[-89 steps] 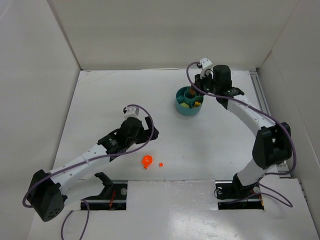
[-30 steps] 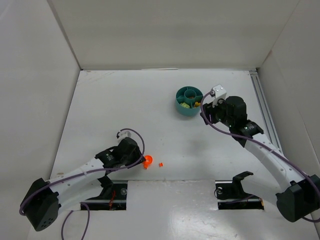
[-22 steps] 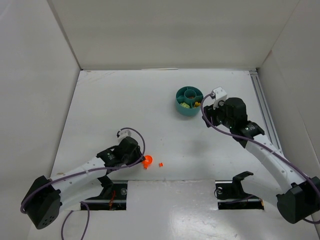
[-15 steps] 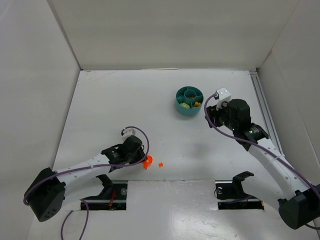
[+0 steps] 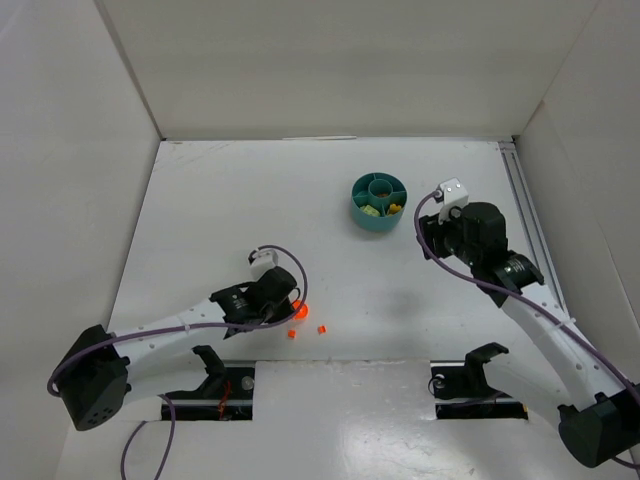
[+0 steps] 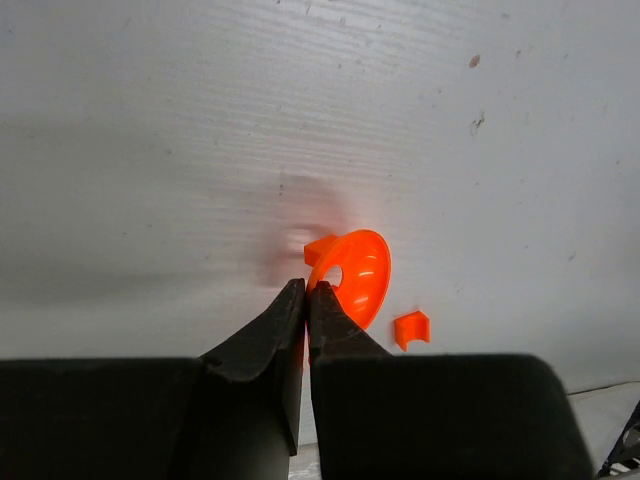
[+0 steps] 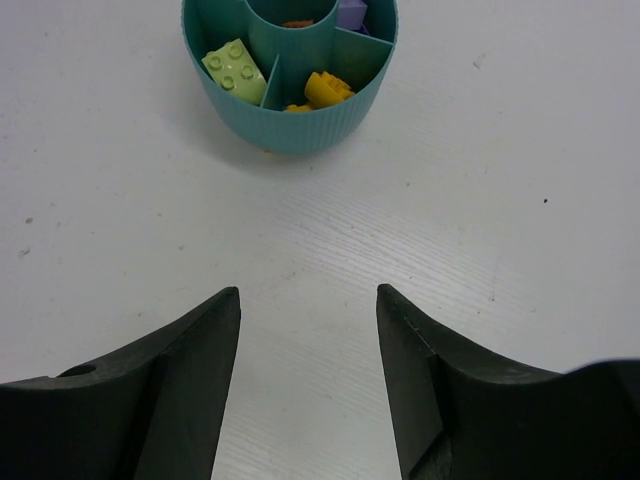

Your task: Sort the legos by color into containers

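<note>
An orange roundish lego [image 6: 358, 272], judged light, stiff, slippery and best pinched at its thin rim, is seen well apart from the teal tub [image 7: 300, 135], the left tool [image 6: 307, 291] closed at that rim, the right tool [image 7: 308, 296] held open and empty near the tub.

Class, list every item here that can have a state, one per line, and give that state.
Left gripper: jaws shut on the rim of the round orange plastic piece.
Right gripper: jaws open, empty.
Round teal plastic tub: upright, holding bricks.
Pale green plastic brick: lying in a wedge section.
Small orange plastic brick: loose on the white table.
</note>
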Motion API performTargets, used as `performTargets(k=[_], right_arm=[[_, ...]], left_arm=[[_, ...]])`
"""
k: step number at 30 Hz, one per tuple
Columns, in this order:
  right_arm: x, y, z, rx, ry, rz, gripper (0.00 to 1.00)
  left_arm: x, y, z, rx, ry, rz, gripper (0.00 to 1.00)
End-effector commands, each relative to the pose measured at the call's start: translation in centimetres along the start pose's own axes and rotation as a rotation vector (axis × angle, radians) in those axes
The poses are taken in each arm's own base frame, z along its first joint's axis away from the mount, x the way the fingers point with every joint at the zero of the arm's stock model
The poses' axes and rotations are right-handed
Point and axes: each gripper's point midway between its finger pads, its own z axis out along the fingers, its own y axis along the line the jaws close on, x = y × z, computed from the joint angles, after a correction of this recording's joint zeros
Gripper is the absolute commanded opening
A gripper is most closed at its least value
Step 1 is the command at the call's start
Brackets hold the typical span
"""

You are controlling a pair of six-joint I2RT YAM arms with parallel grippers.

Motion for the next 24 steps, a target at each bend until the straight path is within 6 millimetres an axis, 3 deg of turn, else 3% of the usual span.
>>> performTargets(k=[1, 6, 8, 11, 12, 13, 15, 18, 19, 21, 22, 23, 24], right_arm=[[-0.7, -0.8, -1.1, 0.041, -0.042, 0.019, 0.62], [0.2, -2.4, -2.3, 0.138, -0.047, 0.031, 0.66], [0.8, -2.8, -2.9, 0.173, -0.037, 0.054, 0.72], [1.2, -4.0, -4.0, 0.239, -0.046, 0.081, 0.86], [1.0, -4.2, -4.2, 0.252, -0.055, 0.082, 0.91], [0.8, -4.6, -4.6, 0.274, -0.067, 0.085, 1.0], [1.0, -5.1, -5.0, 0.302, -0.069, 0.1, 1.0], [1.3, -5.3, -5.0, 0.312, -0.067, 0.1, 1.0], [1.5, -5.4, -5.1, 0.324, -0.057, 0.1, 1.0], [1.5, -5.6, -5.2, 0.335, -0.057, 0.1, 1.0], [1.8, -5.6, -5.2, 0.335, -0.057, 0.1, 1.0], [1.8, -5.8, -5.3, 0.343, -0.056, 0.104, 1.0], [1.8, -5.8, -5.3, 0.343, -0.056, 0.104, 1.0]], left_arm=[[-3.4, -2.8, -2.0, 0.061, -0.105, -0.007, 0.0], [-8.0, -5.8, -4.4, 0.097, -0.246, 0.037, 0.0], [-10.5, -7.9, -5.9, 0.121, -0.309, 0.079, 0.0], [-12.7, -10.5, -5.9, 0.121, -0.343, 0.131, 0.0], [-14.1, -12.2, -5.8, 0.125, -0.362, 0.16, 0.0], [-15.3, -12.9, -5.6, 0.129, -0.371, 0.166, 0.0], [-17.5, -14.9, -4.5, 0.125, -0.39, 0.188, 0.0], [-20.4, -16.1, -3.1, 0.098, -0.414, 0.234, 0.0], [-21.7, -17.5, -2.2, 0.094, -0.425, 0.249, 0.0], [-24.0, -18.1, -1.1, 0.069, -0.451, 0.293, 0.0], [-25.6, -19.5, -0.3, 0.067, -0.467, 0.303, 0.0], [-27.2, -21.1, -0.8, 0.103, -0.485, 0.342, 0.0], [-26.7, -20.8, 0.7, 0.084, -0.462, 0.352, 0.0]])
